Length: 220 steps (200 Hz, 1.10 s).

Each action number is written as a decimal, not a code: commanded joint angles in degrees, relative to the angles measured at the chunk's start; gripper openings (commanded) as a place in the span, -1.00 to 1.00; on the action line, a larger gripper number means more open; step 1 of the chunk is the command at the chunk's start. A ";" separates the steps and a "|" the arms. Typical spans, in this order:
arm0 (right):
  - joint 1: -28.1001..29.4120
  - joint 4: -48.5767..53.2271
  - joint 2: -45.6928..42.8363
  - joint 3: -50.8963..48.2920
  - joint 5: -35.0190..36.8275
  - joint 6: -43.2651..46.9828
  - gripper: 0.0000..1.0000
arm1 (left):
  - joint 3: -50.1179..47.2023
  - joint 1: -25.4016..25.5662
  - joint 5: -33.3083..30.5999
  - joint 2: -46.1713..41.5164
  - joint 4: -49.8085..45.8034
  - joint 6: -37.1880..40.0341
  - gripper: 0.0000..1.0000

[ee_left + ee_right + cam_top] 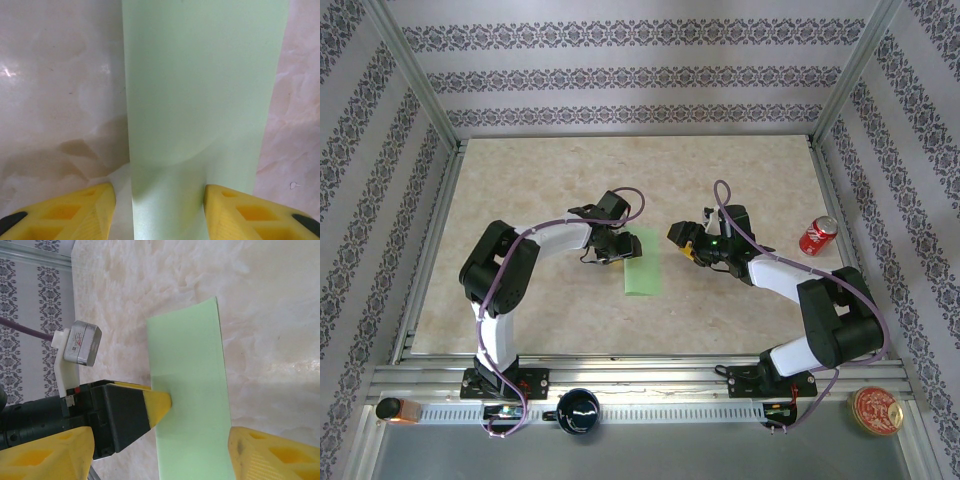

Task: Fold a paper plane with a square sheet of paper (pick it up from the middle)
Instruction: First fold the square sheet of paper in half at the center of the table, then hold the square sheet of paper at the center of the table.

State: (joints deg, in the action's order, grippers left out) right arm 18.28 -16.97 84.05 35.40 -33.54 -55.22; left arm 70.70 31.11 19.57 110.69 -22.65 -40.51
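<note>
**Folded green sheet flat at mid-surface, both claws released**

The square sheet of paper (642, 266) shows as a narrow light-green rectangle. It lies flat near the middle of the surface (520, 180), with its long sides running from the far edge toward the near edge.

The left claw (618, 250) sits low at the middle of the strip's left long edge with its jaws parted, grasping nothing. In the left wrist view one yellow finger (250, 212) overlaps the strip's edge, and the other rests over bare surface just beside it. The right claw (686, 240) is just to the right of the sheet, jaws wide apart and empty.

A red can (818, 235) sits near the right edge. A black cup (578, 412) stands on the rail (650, 410) below the near edge; its inside is too dark to tell the contents. A round tin (876, 410) with a red lid lies by the near right corner.

Each arm bends in from its base at the near edge, elbow out to its own side and forearm reaching toward the centre.
</note>
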 commanded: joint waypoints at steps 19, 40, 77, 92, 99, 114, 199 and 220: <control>0.61 0.38 0.38 0.99 -0.21 -0.24 0.43 | 1.08 0.03 -2.55 2.93 -4.12 0.80 0.04; 0.69 0.34 0.84 1.08 -0.55 -0.28 0.38 | 1.21 0.02 -2.93 3.30 -4.08 0.27 0.05; 0.78 -0.03 1.87 1.25 -1.36 -0.77 0.34 | 1.37 0.01 -1.71 4.31 -2.67 -0.15 0.09; 0.87 0.13 2.10 1.43 -1.52 -0.91 0.34 | 1.55 0.07 -2.10 4.70 -3.05 -0.17 0.09; 0.88 0.10 2.17 1.43 -1.53 -0.86 0.34 | 1.50 0.00 -2.31 4.87 -3.08 -0.17 0.09; 0.88 0.19 2.20 1.47 -1.44 -0.88 0.34 | 1.54 0.04 -2.35 5.21 -3.10 0.14 0.10; 1.10 1.18 2.43 1.65 -1.27 -0.34 0.25 | 2.00 0.12 -3.40 6.46 -4.55 -0.22 0.12; 0.88 4.54 1.78 2.47 -1.08 2.07 0.14 | 1.45 0.09 -3.31 6.21 -3.98 -0.24 0.11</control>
State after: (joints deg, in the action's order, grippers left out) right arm 18.65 -15.84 85.95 35.75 -33.98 -55.31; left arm 73.56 31.11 19.62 112.68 -25.61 -40.75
